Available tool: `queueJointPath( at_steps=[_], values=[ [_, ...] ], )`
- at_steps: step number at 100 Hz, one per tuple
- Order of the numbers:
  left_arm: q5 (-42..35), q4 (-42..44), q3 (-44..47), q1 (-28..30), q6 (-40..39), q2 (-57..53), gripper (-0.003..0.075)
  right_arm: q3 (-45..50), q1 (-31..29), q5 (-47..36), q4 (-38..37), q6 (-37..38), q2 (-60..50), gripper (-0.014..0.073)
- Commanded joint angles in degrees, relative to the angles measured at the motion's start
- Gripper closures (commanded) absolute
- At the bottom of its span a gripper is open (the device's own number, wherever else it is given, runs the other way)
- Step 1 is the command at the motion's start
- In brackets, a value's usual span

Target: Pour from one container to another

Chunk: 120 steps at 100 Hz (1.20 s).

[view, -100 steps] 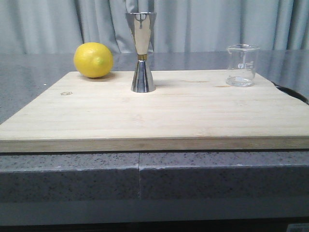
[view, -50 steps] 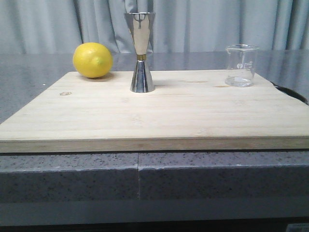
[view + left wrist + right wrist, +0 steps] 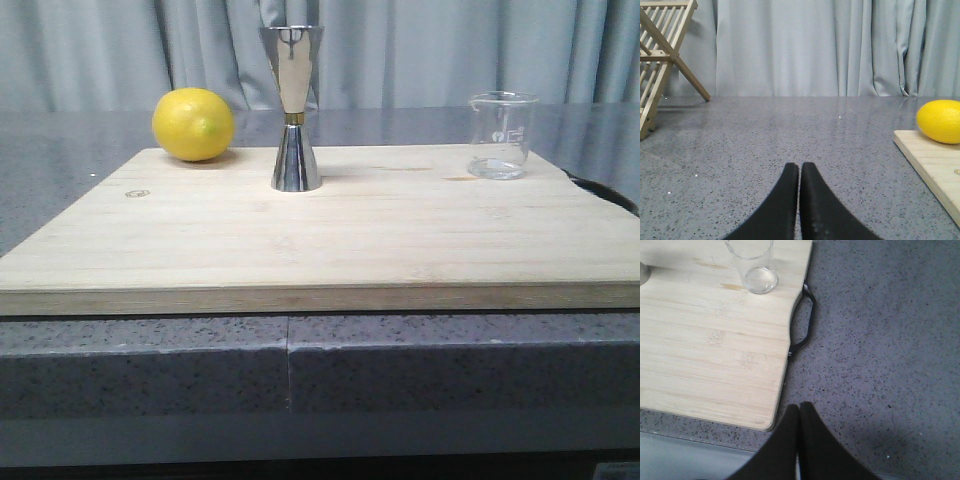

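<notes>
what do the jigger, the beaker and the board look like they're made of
Jigger: polished steel by the look, mirror-bright with curtain reflections and a thin gold band at the waist.
Beaker: clear glass, probably; see-through, with faint white printed marks.
Board: pale wood, perhaps bamboo, showing matte grain strips.

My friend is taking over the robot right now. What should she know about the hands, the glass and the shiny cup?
Left hand: shut, empty, low over the counter left of the board.
Right hand: shut, empty, over the counter off the board's right near corner.
Glass: upright at the board's back right, untouched. I cannot tell how much is in it.
Shiny cup: upright at the back middle of the board, the lemon to its left.
Done: nothing yet.
Left: grab the glass, carry it over, pour into the shiny cup.
</notes>
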Motion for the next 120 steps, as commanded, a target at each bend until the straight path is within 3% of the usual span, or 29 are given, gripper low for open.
queueJointPath(
  at_steps=[1, 21, 41, 74, 85, 88, 120],
  values=[
    [-4.06, -0.70, 1.19, 0.01, -0.40, -1.37, 0.0741, -1.99, 0.16, -3.66, -0.61, -0.23, -0.19, 0.0662],
    [-4.06, -0.70, 1.19, 0.01, -0.40, -1.37, 0.0741, 4.91, -3.66, -9.78, -0.84, -0.23, -8.39, 0.0662],
    [-4.06, -0.70, 1.19, 0.01, -0.40, -1.37, 0.0741, 19.70, -12.11, -31.23, 4.58, -0.23, -22.28, 0.0662],
    [-4.06, -0.70, 1.19, 0.01, -0.40, -1.37, 0.0741, 45.39, -13.23, -54.78, 4.58, -0.23, -38.32, 0.0662],
    [-4.06, -0.70, 1.19, 0.01, -0.40, -1.37, 0.0741, 50.45, -13.23, -58.46, 4.58, -0.23, -41.85, 0.0662],
    [-4.06, -0.70, 1.19, 0.01, -0.40, -1.37, 0.0741, 50.16, -13.23, -55.53, 4.58, -0.23, -43.07, 0.0662],
    [-4.17, -0.70, 1.19, 0.01, -0.40, -1.27, 0.0741, 50.22, -13.32, -57.36, 4.58, -0.23, -42.81, 0.0662]
  ],
)
